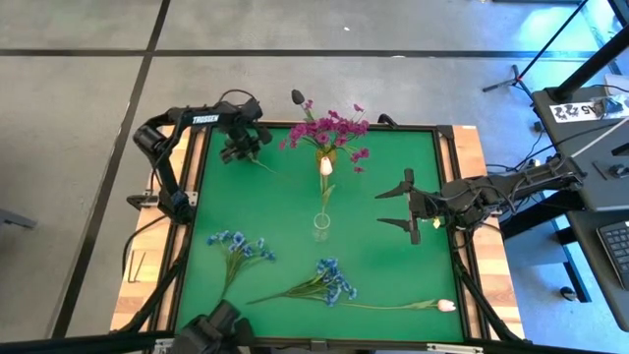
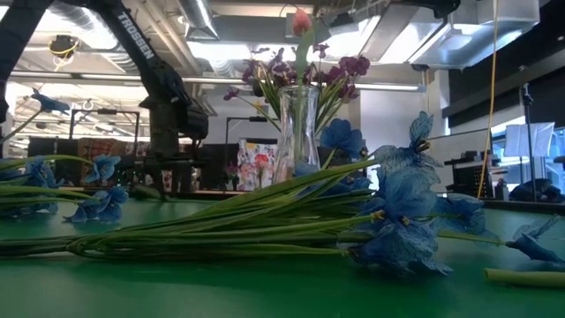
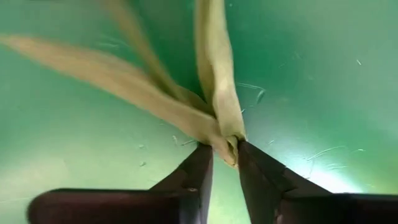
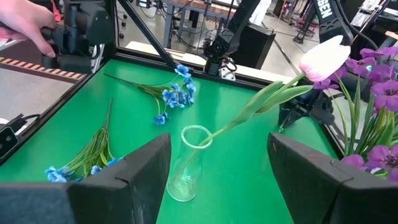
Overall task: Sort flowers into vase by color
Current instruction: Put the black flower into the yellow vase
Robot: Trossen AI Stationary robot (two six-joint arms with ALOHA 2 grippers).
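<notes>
1. The magenta blossom sprays [image 1: 329, 130] stand at the upper centre of the high view, at the far edge of the green surface [image 1: 393, 265]. In the low view they stand behind a tall clear vase [image 2: 298, 132].
2. A pale pink tulip bud [image 1: 325, 166] sits just below the magenta sprays in the high view. The right wrist view shows its stem leaning out of that empty-looking clear glass vase [image 4: 186, 163], the bud [image 4: 323, 58] tilted away from the rim.
3. That glass vase [image 1: 321, 226] stands at the centre of the surface.
4. A near-black tulip bud [image 1: 297, 96] stands at the upper edge, just left of the magenta sprays.
5. One blue blossom spray [image 1: 236, 249] lies flat at the left of the surface. A second blue spray [image 1: 329, 282] lies at lower centre, with stems fanning left.
6. Another pale pink tulip [image 1: 445, 306] lies flat at the lower right, its stem running left toward the second blue spray.
7. The left gripper [image 1: 239, 147] is at the upper left of the surface. In the left wrist view its fingers [image 3: 199, 171] are narrow, pinching pale leaves or a stem [image 3: 217, 118] just above the surface.
8. The right gripper [image 1: 401, 206] hovers at right of centre, fingers [image 4: 124, 177] wide and holding nothing, pointed at the glass vase.
9. A person's hand [image 4: 28, 28] shows at the upper left of the right wrist view, beyond the surface.
</notes>
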